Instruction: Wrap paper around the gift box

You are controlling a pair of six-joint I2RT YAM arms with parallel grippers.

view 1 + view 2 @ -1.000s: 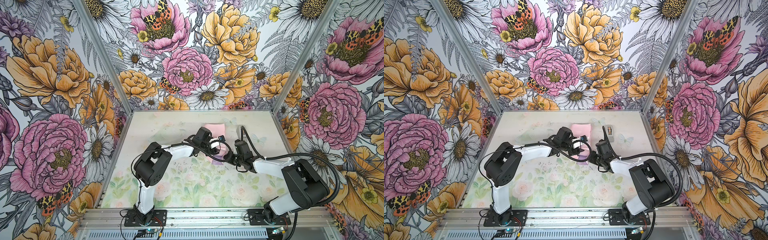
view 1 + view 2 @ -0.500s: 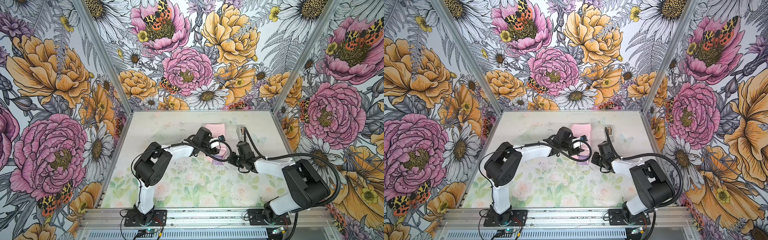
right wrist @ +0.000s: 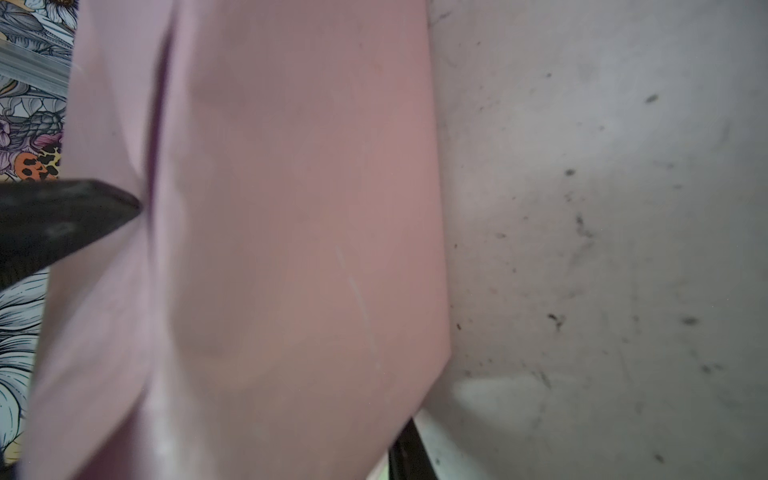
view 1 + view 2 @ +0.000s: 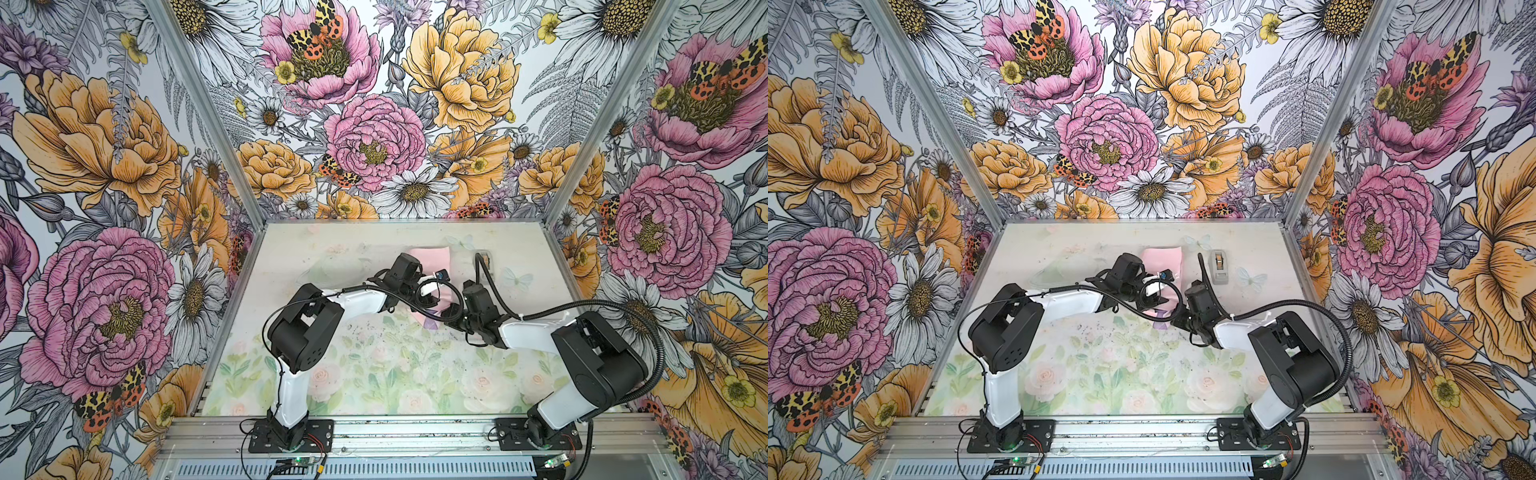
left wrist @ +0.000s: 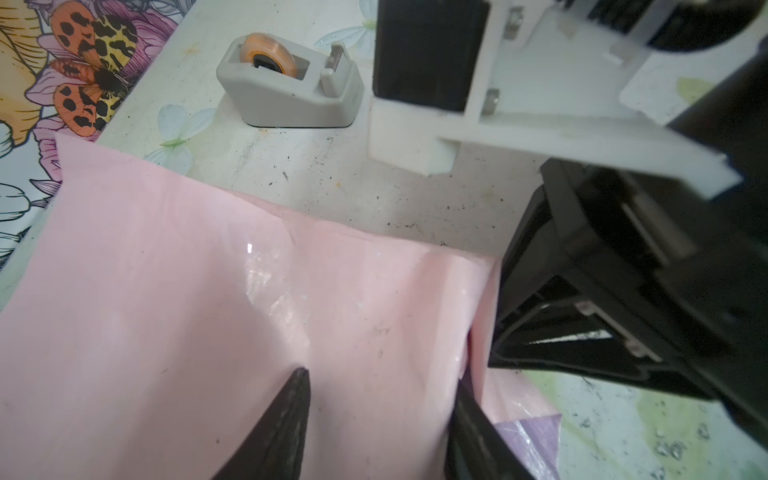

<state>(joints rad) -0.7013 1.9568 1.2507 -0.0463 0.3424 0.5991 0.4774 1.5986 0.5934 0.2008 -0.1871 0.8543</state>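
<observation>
The paper lies folded at mid-table, pale pink face up. A lilac corner sticks out at its near end. The gift box is hidden under it. My left gripper is clamped across a paper-covered hump, a dark finger on each side. My right gripper sits at the paper's right edge. In the right wrist view a pink flap fills the jaws; only one finger shows against it, the other is hidden.
A grey tape dispenser stands just right of the paper toward the back, partly behind the right arm's cable. The floral walls enclose the table on three sides. Both arms meet over the paper.
The right gripper's jaws have narrowed on the paper's right flap, and its wrist shifted slightly left. The left arm and its grip have not moved.
</observation>
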